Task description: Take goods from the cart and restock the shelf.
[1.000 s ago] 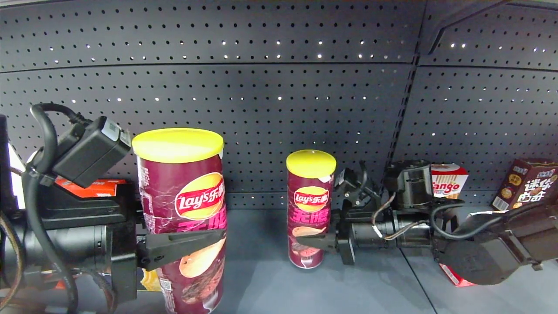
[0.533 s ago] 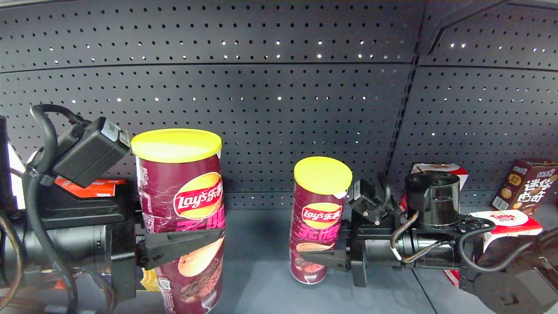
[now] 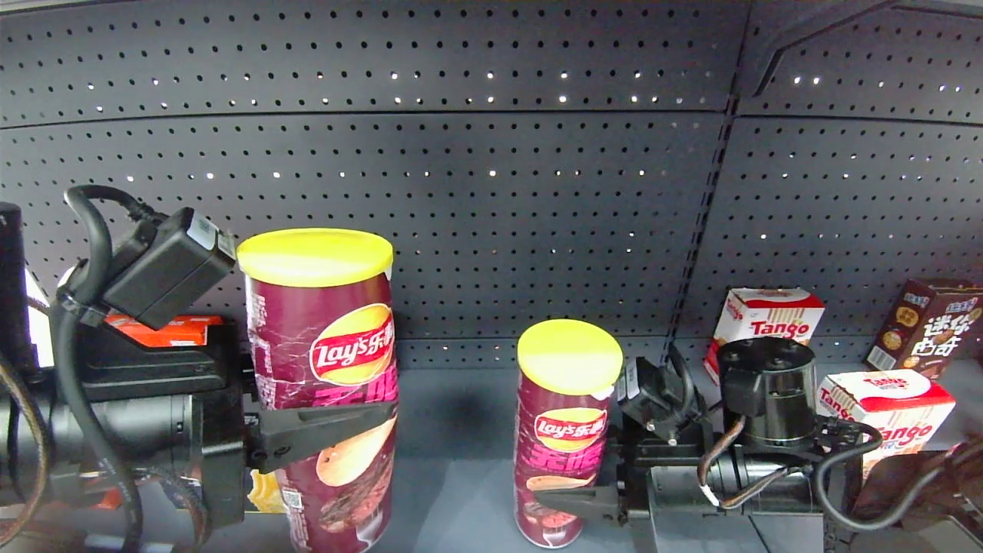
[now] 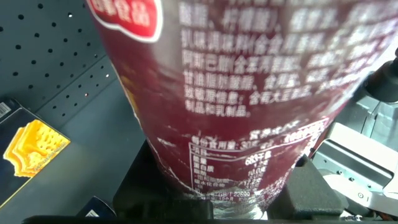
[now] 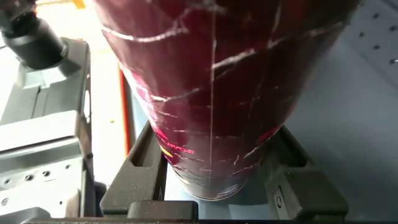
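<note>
The large can (image 3: 319, 361) is gripped upright by the left hand (image 3: 338, 436). The small can (image 3: 567, 438) is gripped upright by the right hand (image 3: 572, 503), at the shelf (image 3: 461, 468).

Red-white wafer box (image 3: 772, 319) near brown carton (image 3: 925, 322)

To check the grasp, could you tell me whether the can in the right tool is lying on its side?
No, the can stands upright in the right tool, its yellow lid on top.
</note>
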{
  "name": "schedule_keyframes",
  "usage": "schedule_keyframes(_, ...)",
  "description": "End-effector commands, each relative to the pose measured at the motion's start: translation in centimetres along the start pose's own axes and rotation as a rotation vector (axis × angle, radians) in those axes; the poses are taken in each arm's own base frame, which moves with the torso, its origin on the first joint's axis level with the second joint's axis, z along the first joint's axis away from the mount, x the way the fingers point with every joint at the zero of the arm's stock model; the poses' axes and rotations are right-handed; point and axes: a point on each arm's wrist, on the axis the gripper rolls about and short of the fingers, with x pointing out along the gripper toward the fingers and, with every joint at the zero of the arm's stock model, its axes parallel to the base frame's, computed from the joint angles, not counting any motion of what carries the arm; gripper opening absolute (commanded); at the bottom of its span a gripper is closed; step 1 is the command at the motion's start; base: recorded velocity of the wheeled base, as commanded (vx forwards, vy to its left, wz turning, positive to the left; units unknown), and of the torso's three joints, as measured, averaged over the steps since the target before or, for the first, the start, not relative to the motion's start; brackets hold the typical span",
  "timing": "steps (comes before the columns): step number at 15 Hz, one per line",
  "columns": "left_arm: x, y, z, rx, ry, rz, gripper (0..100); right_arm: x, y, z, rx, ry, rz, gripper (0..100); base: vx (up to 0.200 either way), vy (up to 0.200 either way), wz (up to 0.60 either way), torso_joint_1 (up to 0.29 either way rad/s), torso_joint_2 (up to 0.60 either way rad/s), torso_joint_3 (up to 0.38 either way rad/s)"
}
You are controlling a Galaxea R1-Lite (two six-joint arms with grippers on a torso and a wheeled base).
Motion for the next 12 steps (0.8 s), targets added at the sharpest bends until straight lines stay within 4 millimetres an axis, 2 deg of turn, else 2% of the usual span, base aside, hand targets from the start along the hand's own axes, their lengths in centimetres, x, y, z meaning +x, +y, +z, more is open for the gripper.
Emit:
schedule_keyframes(1,0.19,0.11,-0.15,-0.005,0.008,0.0,0,0.19,0.44,-0.43,0.007,0.015,0.017,0,0.0,0.0,0.0,0.0,0.0,0.0)
schedule_keyframes(12,0.59,0.33,-0.17,-0.013,0.001,0.001,0,0.53,0.8,-0.95,0.017,0.034,0.034,0,0.0,0.0,0.0,0.0,0.0,0.0)
